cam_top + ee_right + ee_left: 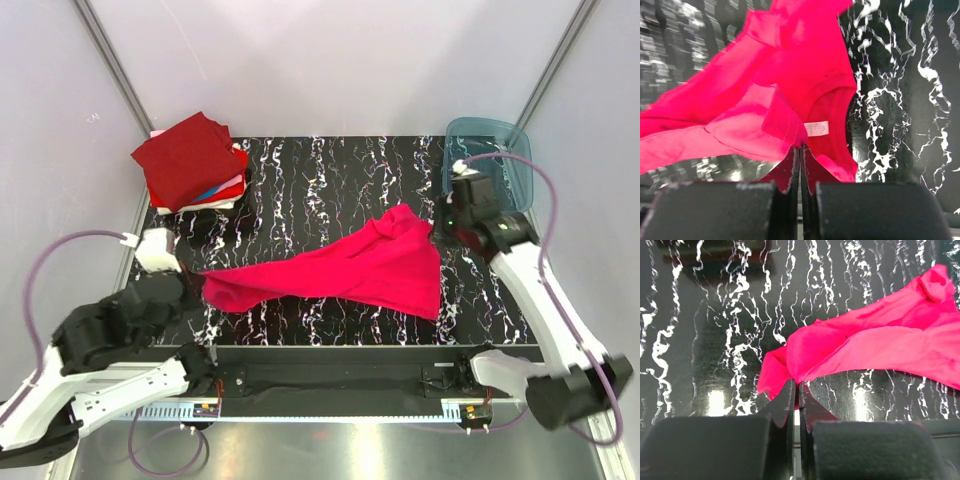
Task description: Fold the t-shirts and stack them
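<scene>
A bright magenta-pink t-shirt (350,270) hangs stretched between my two grippers above the black marbled table (300,190). My left gripper (195,275) is shut on its left end, seen pinched in the left wrist view (796,386) with the shirt (880,345) running off to the right. My right gripper (437,228) is shut on the shirt near the collar; the right wrist view shows its jaws (801,148) closed on a fold beside the white neck label (817,128). A stack of folded t-shirts (192,160), dark maroon-red on top, lies at the back left.
A teal translucent plastic bin (492,160) stands at the back right, just behind my right arm. White walls close in the table on three sides. A metal rail (340,380) runs along the near edge.
</scene>
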